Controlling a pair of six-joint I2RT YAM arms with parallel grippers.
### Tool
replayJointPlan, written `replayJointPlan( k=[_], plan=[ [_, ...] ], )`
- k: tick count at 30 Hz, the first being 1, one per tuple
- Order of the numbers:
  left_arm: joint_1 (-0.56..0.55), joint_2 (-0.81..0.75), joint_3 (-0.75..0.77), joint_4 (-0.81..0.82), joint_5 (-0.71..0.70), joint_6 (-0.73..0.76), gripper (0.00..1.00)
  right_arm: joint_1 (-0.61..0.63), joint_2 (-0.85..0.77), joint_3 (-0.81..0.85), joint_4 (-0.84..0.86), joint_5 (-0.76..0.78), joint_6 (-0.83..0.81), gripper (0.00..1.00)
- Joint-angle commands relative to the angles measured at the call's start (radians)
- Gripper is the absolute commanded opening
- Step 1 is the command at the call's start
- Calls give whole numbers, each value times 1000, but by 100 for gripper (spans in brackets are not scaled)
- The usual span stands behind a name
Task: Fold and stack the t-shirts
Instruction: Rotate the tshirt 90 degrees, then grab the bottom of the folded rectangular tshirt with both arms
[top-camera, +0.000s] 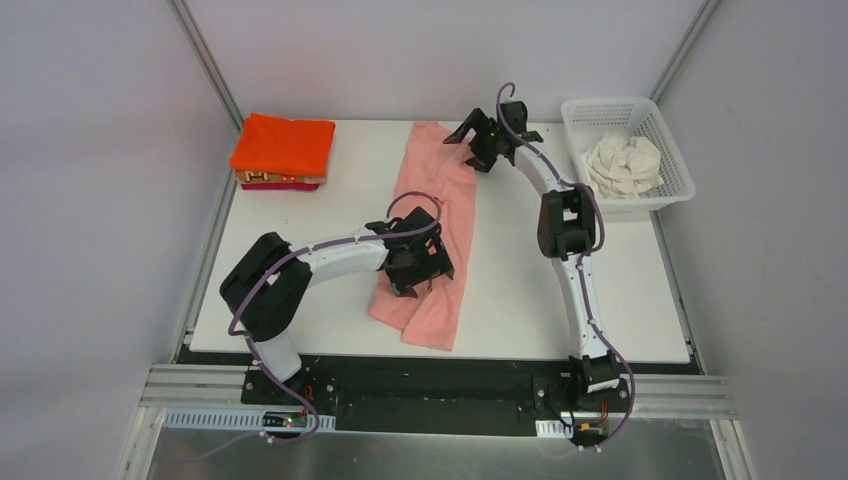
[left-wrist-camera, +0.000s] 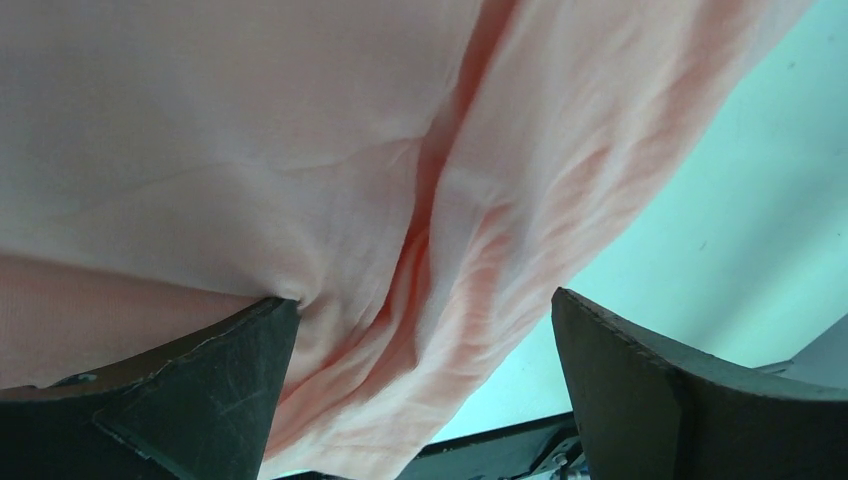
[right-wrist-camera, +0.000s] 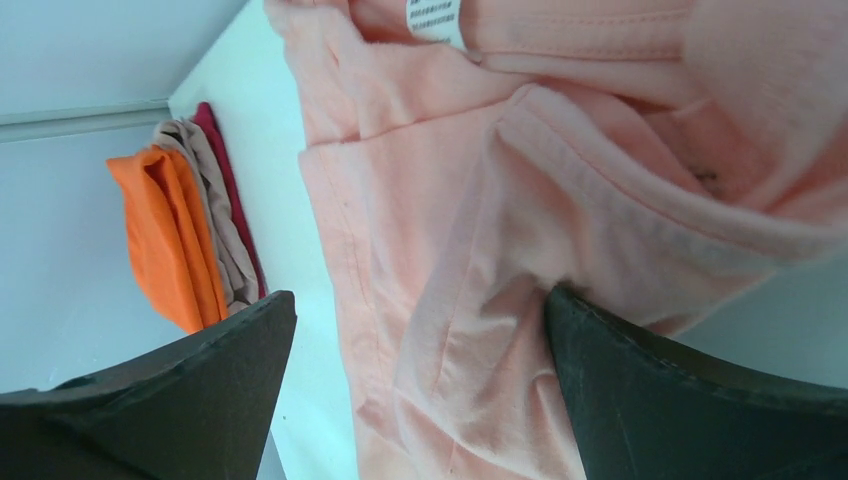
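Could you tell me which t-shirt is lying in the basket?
The cream-white t-shirt, crumpled in the white basket; the salmon pink one lies long on the table, the orange one tops the folded stack.

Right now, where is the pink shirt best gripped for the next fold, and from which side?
Probably its near end, from above. The pink shirt lies as a long narrow strip running near to far, with the label at the far end. The open left gripper hangs over the rumpled near part. Pinch the near edge there and carry it toward the far end.
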Motion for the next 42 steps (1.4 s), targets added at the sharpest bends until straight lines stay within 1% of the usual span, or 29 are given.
replayJointPlan(
  k=[1, 5, 10, 14, 18, 20, 22, 24, 25, 28, 30, 33, 35, 38, 40, 42],
  plan=[
    [-60, 39, -5, 17, 3, -78, 99, 25, 64, 30, 157, 58, 65, 100],
    [-88, 0, -33, 17, -22, -127, 99, 25, 94, 89, 163, 97, 75, 100],
    [-128, -118, -41, 14, -125, -108, 99, 26, 24, 63, 149, 129, 40, 100],
    [-141, -215, -45, 7, -182, -73, 99, 32, -56, 68, 92, 142, -23, 100],
    [-144, -303, -37, -31, -203, 12, 99, 35, -165, 78, 21, 150, -87, 100],
    [-144, -359, -18, -96, -221, 65, 99, 35, -229, 72, -47, 153, -122, 100],
    [-144, -404, -8, -163, -257, 117, 99, 37, -316, 19, -121, 182, -177, 100],
    [-144, -441, -9, -237, -291, 177, 99, 38, -435, -99, -180, 236, -226, 100],
    [-142, -458, -10, -283, -312, 184, 99, 39, -504, -184, -204, 255, -240, 100],
    [-141, -513, -60, -366, -352, 187, 99, 47, -730, -490, -255, 289, -233, 100],
    [-138, -551, -116, -372, -350, 180, 99, 78, -892, -714, -304, 340, -192, 100],
    [-123, -583, -183, -371, -323, 171, 99, 164, -1149, -1074, -239, 391, -136, 100],
    [-115, -577, -207, -367, -298, 168, 99, 228, -1293, -1269, -191, 415, -84, 100],
    [-110, -548, -241, -343, -247, 165, 97, 284, -1457, -1491, -135, 387, 12, 100],
    [-109, -531, -270, -314, -227, 148, 91, 309, -1555, -1619, -99, 358, 94, 99],
    [-109, -518, -307, -258, -203, 146, 86, 337, -1618, -1686, -77, 325, 126, 99]
  ],
)
